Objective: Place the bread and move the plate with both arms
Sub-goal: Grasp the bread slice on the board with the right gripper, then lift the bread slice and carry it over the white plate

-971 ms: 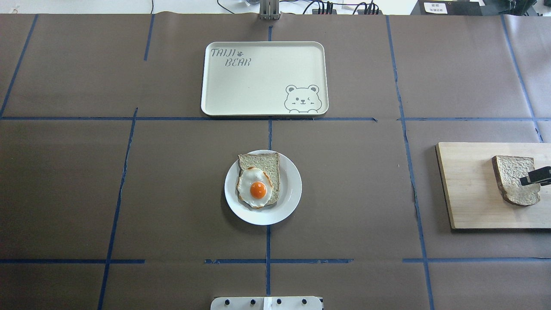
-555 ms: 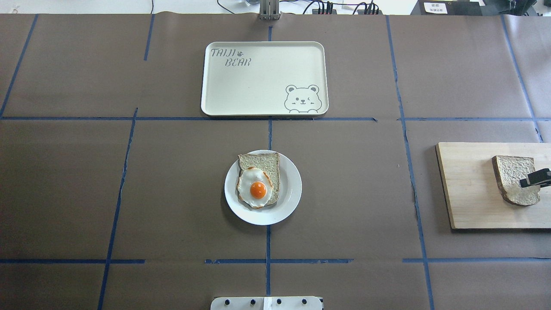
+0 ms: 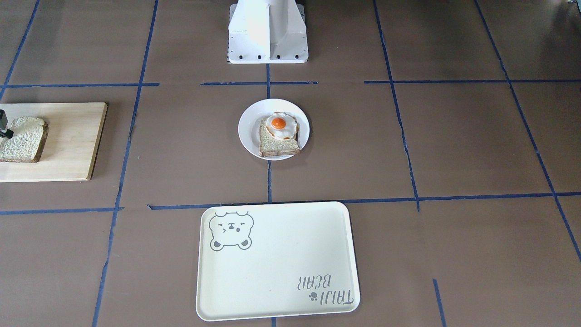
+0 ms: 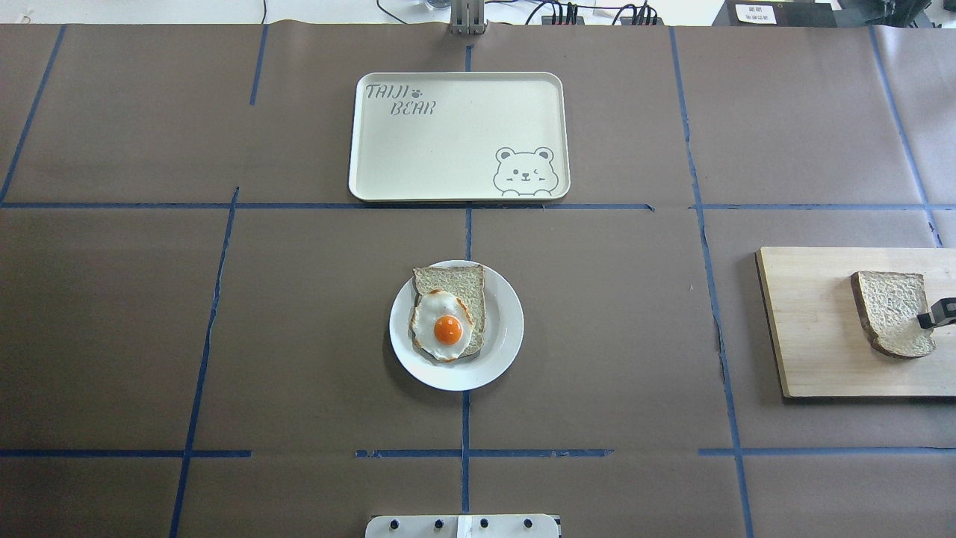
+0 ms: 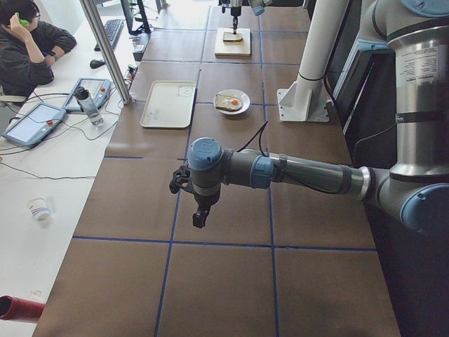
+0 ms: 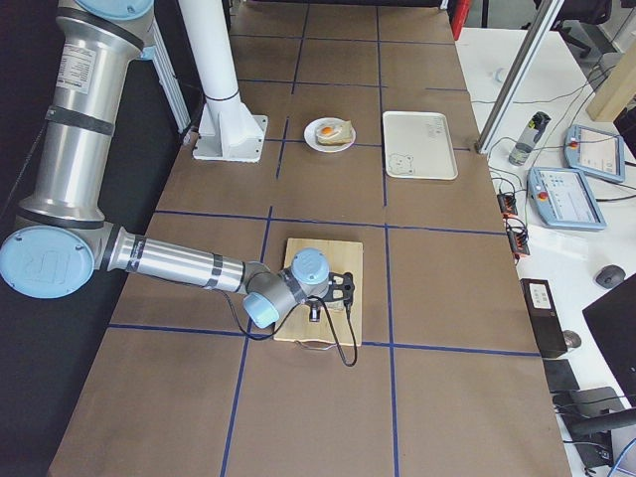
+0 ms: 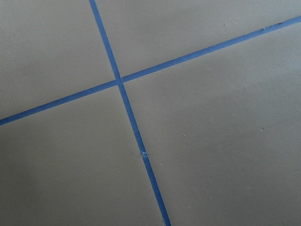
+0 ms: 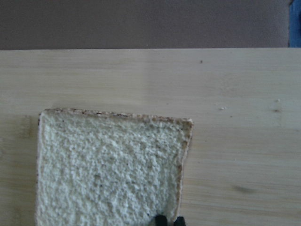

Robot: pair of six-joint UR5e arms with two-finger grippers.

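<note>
The plain bread (image 4: 889,310) lies on a wooden board (image 4: 818,336) at the table's right edge. My right gripper (image 4: 926,320) is at the slice's right edge. In the right wrist view its two fingertips (image 8: 161,219) stand close together, pinching the crust of the bread (image 8: 108,169). The white plate (image 4: 508,332) sits at the table's centre with an egg-topped slice (image 4: 448,321) on it. My left gripper (image 5: 198,207) hangs over bare table far to the left. It shows only in the exterior left view, so I cannot tell whether it is open or shut.
A cream bear tray (image 4: 448,142) lies beyond the plate. The white pedestal (image 3: 268,32) stands on the robot's side of the plate. Blue tape lines cross the brown table cover. An operator (image 5: 28,42) sits past the table's far side.
My right gripper has barely moved, still near the overhead view's edge. The bread has shifted a few pixels to the left. Plate and tray have not moved.
</note>
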